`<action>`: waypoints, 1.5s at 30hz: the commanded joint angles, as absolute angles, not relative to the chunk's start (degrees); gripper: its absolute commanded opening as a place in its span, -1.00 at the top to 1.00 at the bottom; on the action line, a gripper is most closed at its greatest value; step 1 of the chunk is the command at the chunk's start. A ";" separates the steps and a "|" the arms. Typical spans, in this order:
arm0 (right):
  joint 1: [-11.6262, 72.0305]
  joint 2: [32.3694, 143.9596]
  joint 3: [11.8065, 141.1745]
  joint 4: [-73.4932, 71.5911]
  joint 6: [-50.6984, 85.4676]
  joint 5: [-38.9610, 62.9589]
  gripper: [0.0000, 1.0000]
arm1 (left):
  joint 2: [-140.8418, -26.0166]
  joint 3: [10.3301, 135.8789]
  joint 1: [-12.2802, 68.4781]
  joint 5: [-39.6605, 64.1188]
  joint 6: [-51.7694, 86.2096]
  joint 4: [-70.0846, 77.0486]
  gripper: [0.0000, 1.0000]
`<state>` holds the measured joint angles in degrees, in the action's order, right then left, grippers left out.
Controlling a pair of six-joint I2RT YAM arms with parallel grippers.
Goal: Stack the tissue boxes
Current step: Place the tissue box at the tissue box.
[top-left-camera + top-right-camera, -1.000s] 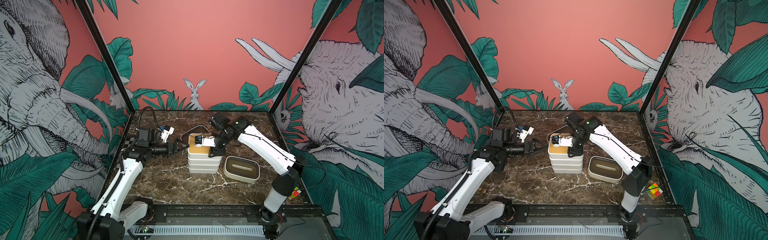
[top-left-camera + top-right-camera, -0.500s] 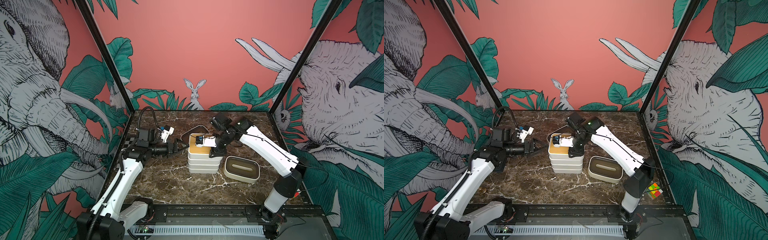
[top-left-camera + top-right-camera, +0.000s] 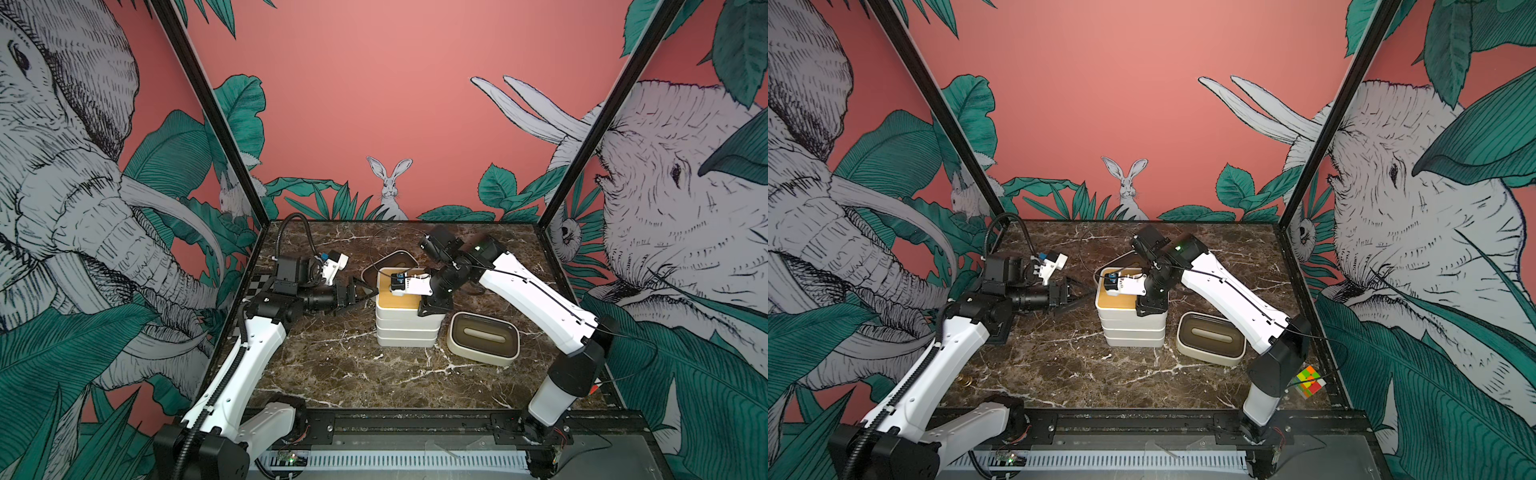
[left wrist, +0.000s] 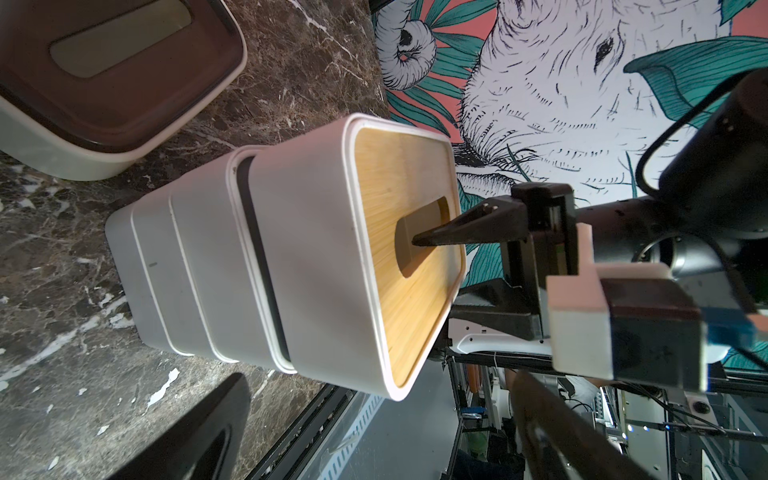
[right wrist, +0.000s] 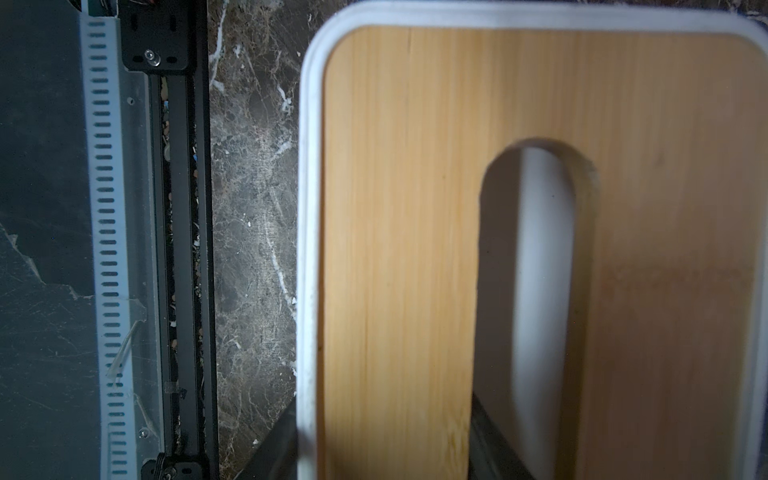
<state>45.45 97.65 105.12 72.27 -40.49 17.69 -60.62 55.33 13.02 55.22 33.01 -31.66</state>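
Our right claw [image 3: 432,306] clamps the white rounded tissue box with a bamboo-tan lid [image 3: 397,302], which sits atop the stack of white boxes [image 3: 405,334] on the brown marble table [image 3: 332,365]. Our left claw [image 3: 370,294] gapes wide beside it.

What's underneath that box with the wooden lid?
Three more white boxes, stacked on the marble table. Their lids are covered; only a dark edge shows directly under the bamboo-lidded box.

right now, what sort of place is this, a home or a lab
Most likely a robot test cell, not a home: left arm and right arm on a black rail, marble-look tabletop boxed in by printed jungle panels, right hand gripping the top tissue box.
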 commanded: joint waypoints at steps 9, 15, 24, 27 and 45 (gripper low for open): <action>45.88 98.78 107.40 71.13 -40.12 17.80 0.07 | -59.64 54.76 12.66 55.36 32.79 -32.47 -0.99; 45.90 98.70 107.40 71.03 -40.00 17.66 0.07 | -59.79 54.76 12.61 55.39 32.69 -32.61 -0.99; 45.94 98.93 107.47 71.10 -39.87 17.91 0.07 | -59.48 54.51 12.67 55.26 32.69 -32.74 -0.99; 45.88 98.87 107.31 70.97 -39.73 17.94 0.07 | -59.35 54.49 12.66 55.24 32.67 -32.78 -0.99; 45.91 97.74 105.73 69.01 -39.81 16.31 -0.11 | -59.25 54.47 12.67 55.26 32.81 -32.70 -0.99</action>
